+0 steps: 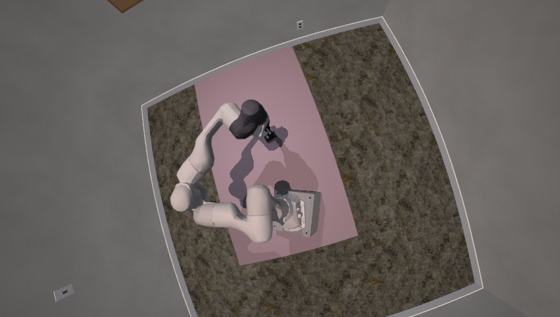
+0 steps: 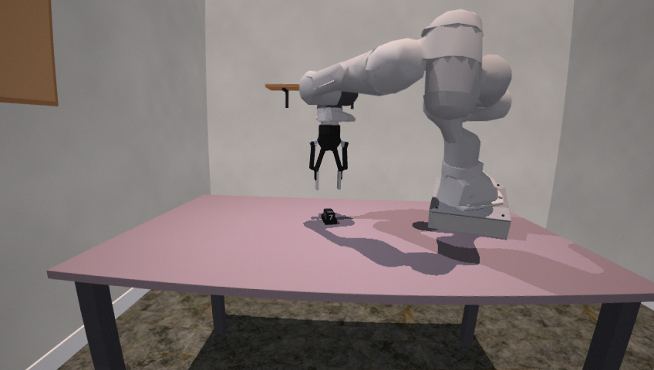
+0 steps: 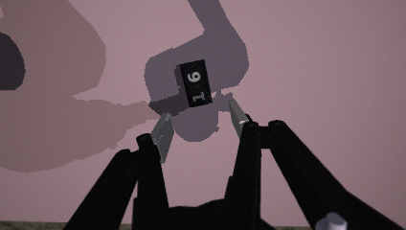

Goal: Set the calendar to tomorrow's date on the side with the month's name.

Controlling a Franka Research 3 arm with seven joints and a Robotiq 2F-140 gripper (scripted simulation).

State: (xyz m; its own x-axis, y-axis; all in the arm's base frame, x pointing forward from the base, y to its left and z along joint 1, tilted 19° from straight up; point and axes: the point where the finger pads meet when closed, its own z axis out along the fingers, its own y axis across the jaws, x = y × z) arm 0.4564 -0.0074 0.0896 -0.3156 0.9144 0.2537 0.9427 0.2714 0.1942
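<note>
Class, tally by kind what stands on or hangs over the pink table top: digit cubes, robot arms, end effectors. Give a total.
Black digit cubes: 2
White robot arm: 1
Black two-finger end effector, open, above the cubes: 1
Total: 4

Calendar (image 2: pixel 328 216) sits on the table (image 2: pixel 220 257), mid-depth, just left of the arm's base (image 2: pixel 497 227). Gripper (image 2: pixel 328 185) hangs well above it, fingers apart, nothing between them. Wall shelf (image 2: pixel 281 86) far behind; board (image 2: pixel 25 50) on the left wall
</note>
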